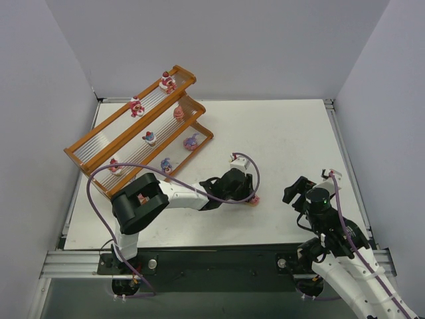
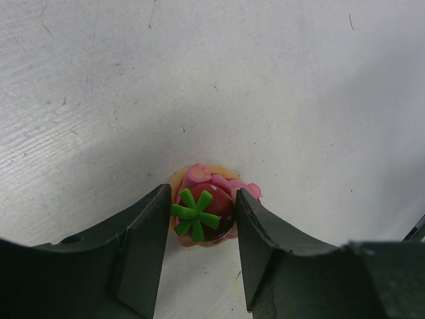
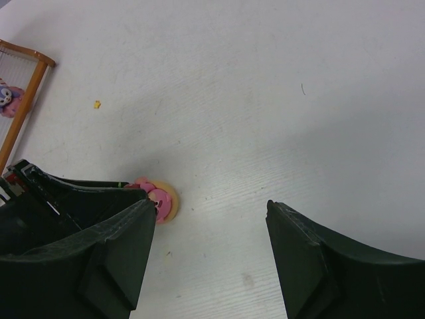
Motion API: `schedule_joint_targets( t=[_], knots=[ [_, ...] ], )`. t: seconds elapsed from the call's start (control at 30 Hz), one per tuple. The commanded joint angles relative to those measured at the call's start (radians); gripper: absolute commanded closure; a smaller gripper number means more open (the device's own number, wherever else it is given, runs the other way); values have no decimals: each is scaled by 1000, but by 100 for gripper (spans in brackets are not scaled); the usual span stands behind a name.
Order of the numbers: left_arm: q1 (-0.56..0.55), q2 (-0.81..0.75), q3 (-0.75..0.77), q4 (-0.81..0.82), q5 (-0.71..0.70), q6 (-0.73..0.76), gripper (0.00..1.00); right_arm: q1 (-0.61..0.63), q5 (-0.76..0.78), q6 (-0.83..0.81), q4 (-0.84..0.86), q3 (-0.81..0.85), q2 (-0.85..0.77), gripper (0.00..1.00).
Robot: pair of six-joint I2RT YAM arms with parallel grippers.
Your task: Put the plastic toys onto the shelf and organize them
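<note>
A pink toy with a red strawberry and green leaves on top (image 2: 211, 197) sits on the white table; it also shows in the top view (image 1: 255, 199) and the right wrist view (image 3: 160, 197). My left gripper (image 2: 202, 193) is lowered over it, its two black fingers pressed against the toy's sides. It shows mid-table in the top view (image 1: 250, 197). The orange-brown shelf (image 1: 105, 123) stands at the far left with several pink, red and purple toys on its tiers, among them one on the top tier (image 1: 166, 81). My right gripper (image 3: 211, 222) is open and empty, to the right of the toy (image 1: 297, 191).
The left arm's purple cable (image 1: 251, 165) loops above its wrist. A corner of the shelf (image 3: 28, 94) with a purple toy (image 3: 6, 97) shows at the left of the right wrist view. A small yellow speck (image 3: 97, 104) lies on the table.
</note>
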Motion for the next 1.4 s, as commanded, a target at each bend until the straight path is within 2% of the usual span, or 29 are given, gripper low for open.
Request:
schedule_joint_targets(
  t=[0.0, 0.07, 0.17, 0.2, 0.27, 0.33, 0.47, 0.63, 0.77, 0.97, 1.1, 1.37],
  knots=[
    [3, 13, 51, 1, 9, -5, 48, -7, 12, -16, -21, 6, 5, 32],
    [5, 13, 57, -8, 11, -2, 56, -7, 12, -14, -21, 6, 8, 32],
    [3, 1, 68, -46, -6, 4, 81, -7, 10, -13, -22, 8, 13, 32],
    [3, -16, 77, -61, -26, 8, 93, -7, 10, -14, -23, 9, 14, 32],
    [3, -38, 86, -116, -52, 14, 100, -7, 9, -13, -21, 9, 23, 32],
    [5, -79, 112, -179, -105, 11, 100, -7, 9, -11, -19, 9, 28, 32],
    [3, -182, 137, -410, -185, -11, 100, -7, -6, -10, -7, 8, 42, 32],
    [0, -367, 157, -658, -294, -77, 100, -7, -34, -9, 19, 5, 57, 33],
    [3, -505, 163, -859, -339, -59, 100, -7, -46, -6, 31, 0, 66, 33],
    [64, -732, 218, -1119, -515, -126, 100, -7, -59, -5, 50, -8, 77, 34],
    [149, -818, 296, -1238, -589, -131, 100, -9, -57, 0, 59, -11, 85, 34],
    [212, -874, 490, -1285, -649, -70, 100, -9, -57, 0, 65, -6, 99, 34]
  ],
)
